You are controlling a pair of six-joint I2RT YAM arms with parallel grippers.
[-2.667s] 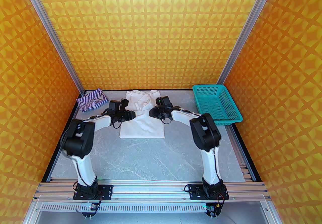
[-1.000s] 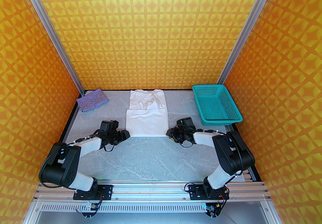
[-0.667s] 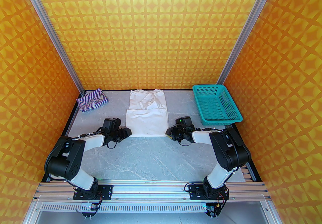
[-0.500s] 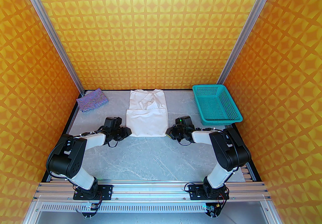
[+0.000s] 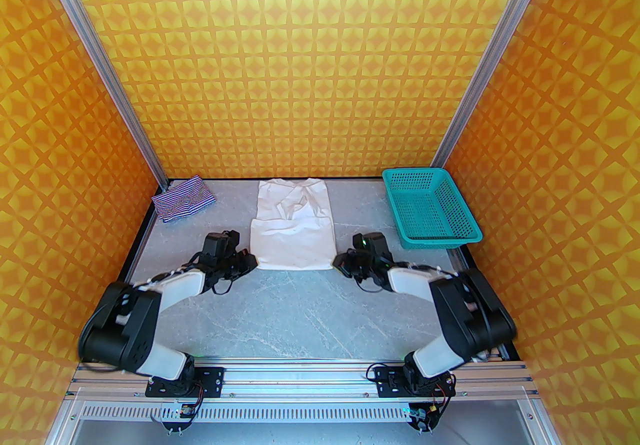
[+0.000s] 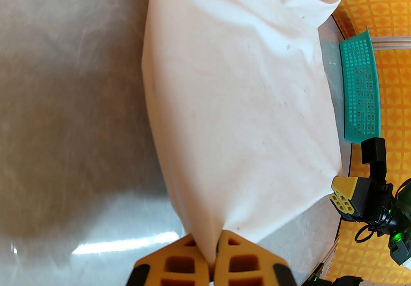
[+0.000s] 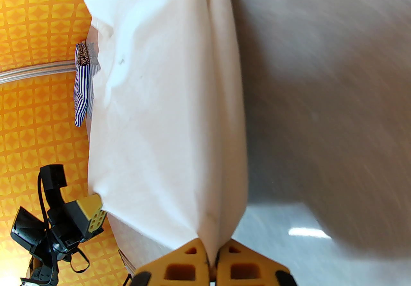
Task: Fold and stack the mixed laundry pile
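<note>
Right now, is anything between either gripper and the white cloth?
Nothing visible. The left gripper and right gripper are each shut on a near corner of the white cloth. The teal basket and striped garment sit off to the sides.

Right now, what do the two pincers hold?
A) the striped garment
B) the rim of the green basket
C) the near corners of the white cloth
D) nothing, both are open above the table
C: the wrist views show the white cloth pinched at one near corner in the left pincer and at the other in the right pincer.
</note>
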